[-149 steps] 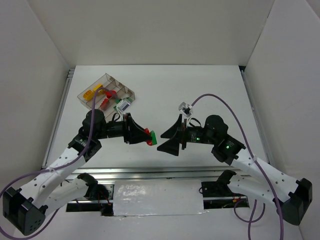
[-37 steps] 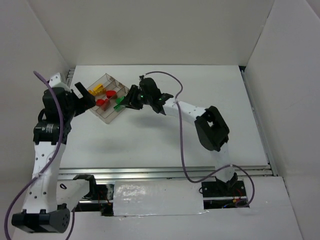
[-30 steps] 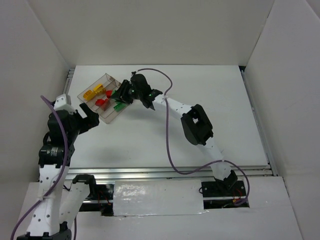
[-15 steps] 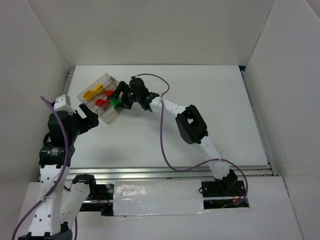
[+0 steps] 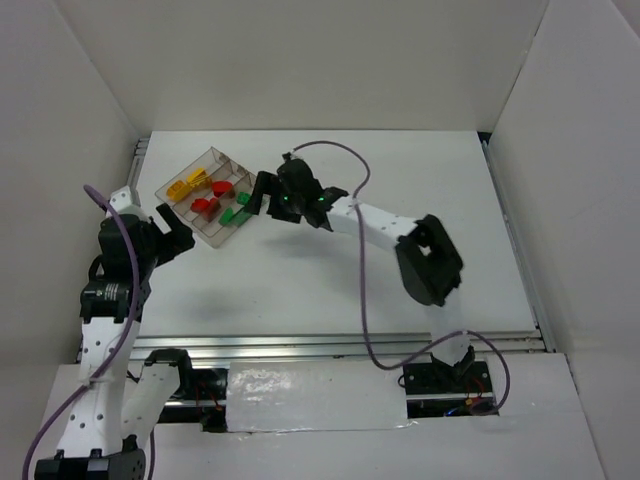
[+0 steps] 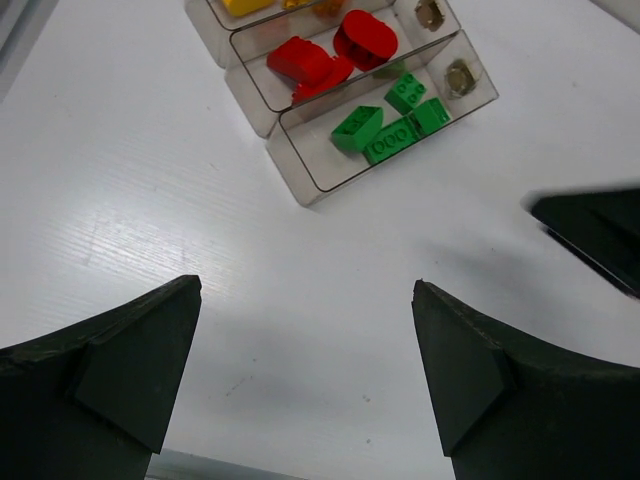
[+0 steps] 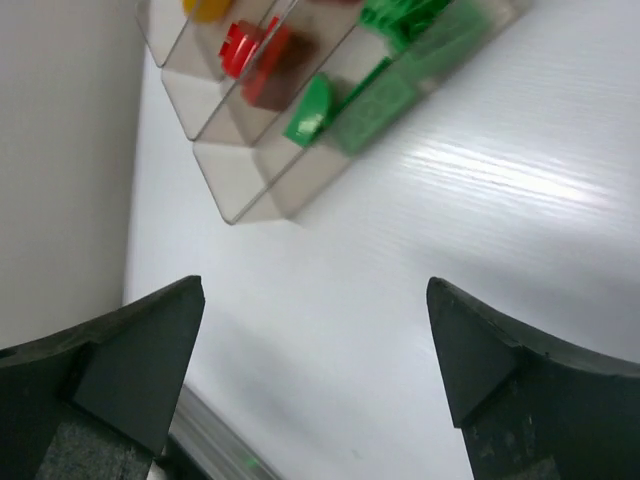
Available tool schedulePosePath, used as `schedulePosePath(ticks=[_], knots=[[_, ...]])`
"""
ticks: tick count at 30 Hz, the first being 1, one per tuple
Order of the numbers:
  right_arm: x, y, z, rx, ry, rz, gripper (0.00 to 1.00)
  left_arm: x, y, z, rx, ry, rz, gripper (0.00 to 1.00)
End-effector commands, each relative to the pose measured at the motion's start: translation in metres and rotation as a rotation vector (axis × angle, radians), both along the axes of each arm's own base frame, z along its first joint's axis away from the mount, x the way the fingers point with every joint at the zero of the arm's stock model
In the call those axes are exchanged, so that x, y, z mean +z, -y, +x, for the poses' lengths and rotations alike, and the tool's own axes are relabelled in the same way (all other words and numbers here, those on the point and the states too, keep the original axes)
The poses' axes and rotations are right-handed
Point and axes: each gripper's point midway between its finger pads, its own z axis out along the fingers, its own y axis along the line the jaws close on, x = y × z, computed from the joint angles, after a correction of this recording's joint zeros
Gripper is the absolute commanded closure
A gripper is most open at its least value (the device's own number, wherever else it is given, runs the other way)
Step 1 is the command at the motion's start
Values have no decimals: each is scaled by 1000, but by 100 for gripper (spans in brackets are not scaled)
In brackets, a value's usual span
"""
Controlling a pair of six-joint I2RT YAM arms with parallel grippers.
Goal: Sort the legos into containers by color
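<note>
Jaws spread and empty, the right gripper hovers at three o'clock of the divided tray, at the table's ten o'clock, the open left gripper at its seven, the colour-sorted Lego bricks inside probably light, rigid and slick, best pinched across flat sides.

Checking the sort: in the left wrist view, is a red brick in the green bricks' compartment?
No, the red bricks lie in the middle compartment of the tray, walled off from the green bricks.
</note>
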Motion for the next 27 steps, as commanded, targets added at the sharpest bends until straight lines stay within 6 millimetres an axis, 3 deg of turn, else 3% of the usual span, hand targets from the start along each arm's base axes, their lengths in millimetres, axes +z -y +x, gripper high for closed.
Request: schedulePosePath(ticks=[1, 3, 4, 6, 7, 8, 9, 17, 23, 27], knots=[[134, 94, -36, -170, 435, -258, 0, 17, -14, 5, 71, 16, 22, 1], [139, 127, -69, -179, 477, -403, 0, 22, -20, 3, 105, 9, 34, 0], [160, 160, -80, -253, 503, -426, 0, 24, -22, 3, 116, 7, 36, 0], [160, 194, -104, -263, 466, -492, 0, 34, -24, -1, 130, 19, 47, 0], [177, 219, -117, -303, 481, -476, 0, 37, -25, -2, 130, 24, 51, 0], [180, 232, -126, -315, 475, -479, 0, 46, -25, -4, 123, 44, 62, 0], [187, 258, -143, -329, 474, -473, 0, 46, -24, -7, 117, 30, 66, 0], [227, 374, -225, -416, 521, -315, 0, 68, -11, -35, 29, 74, 81, 0], [218, 426, -259, -474, 502, -273, 0, 62, -9, -65, 15, 76, 98, 1], [207, 443, -269, -505, 488, -256, 0, 52, 7, -83, -57, 129, 63, 0]])
